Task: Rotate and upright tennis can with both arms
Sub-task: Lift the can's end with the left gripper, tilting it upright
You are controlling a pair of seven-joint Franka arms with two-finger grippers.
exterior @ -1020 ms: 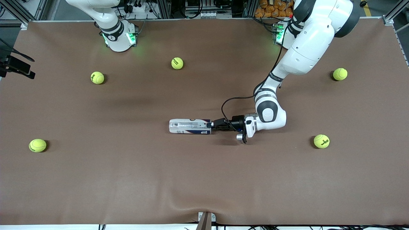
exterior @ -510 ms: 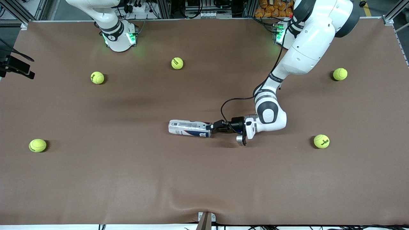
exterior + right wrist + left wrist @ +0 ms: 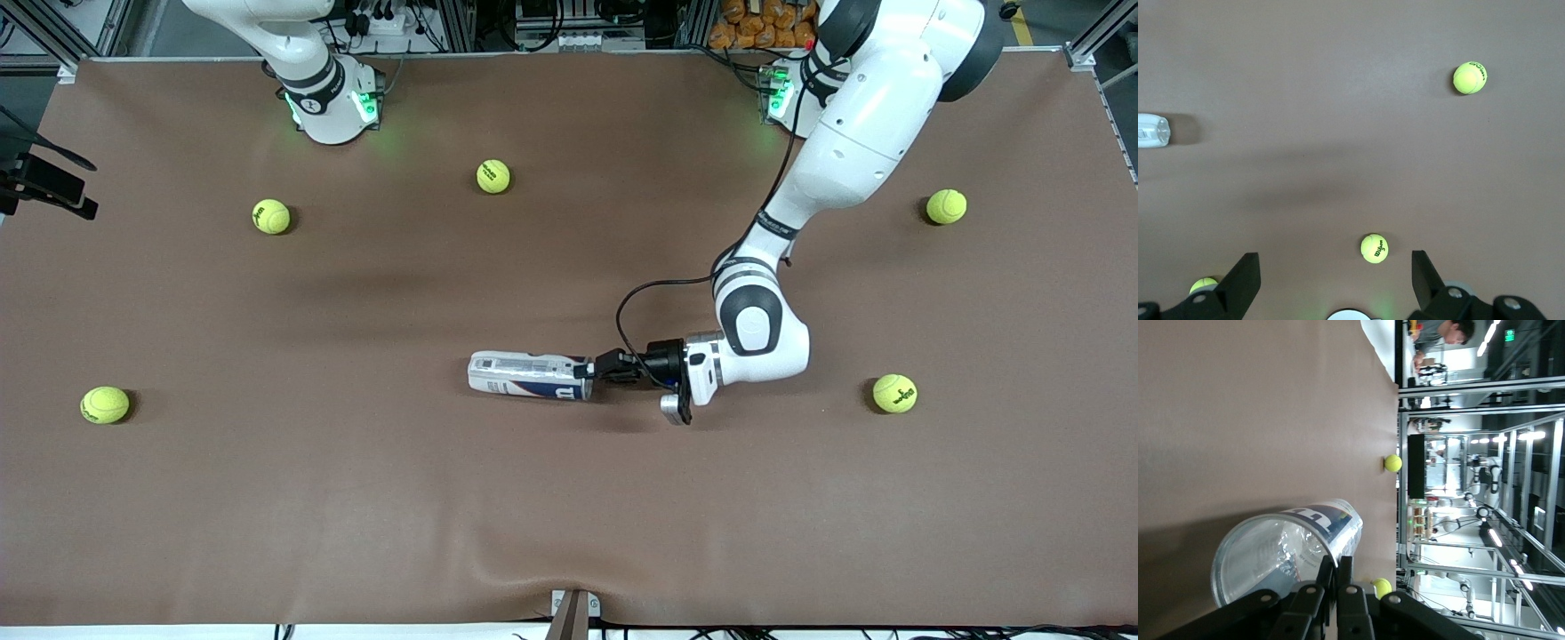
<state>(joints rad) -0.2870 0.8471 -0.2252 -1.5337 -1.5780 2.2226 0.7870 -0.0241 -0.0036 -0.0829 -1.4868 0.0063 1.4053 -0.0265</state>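
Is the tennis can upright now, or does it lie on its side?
On its side. The tennis can is held sideways with its gripped end off the brown table, and the left end effector is shut on the rim of its open end.

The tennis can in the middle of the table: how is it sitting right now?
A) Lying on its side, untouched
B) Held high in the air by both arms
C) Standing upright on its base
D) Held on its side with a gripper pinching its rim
D: the tennis can is held sideways with its gripped end off the table, and the left gripper is shut on the rim at its open end, as the left wrist view also shows.
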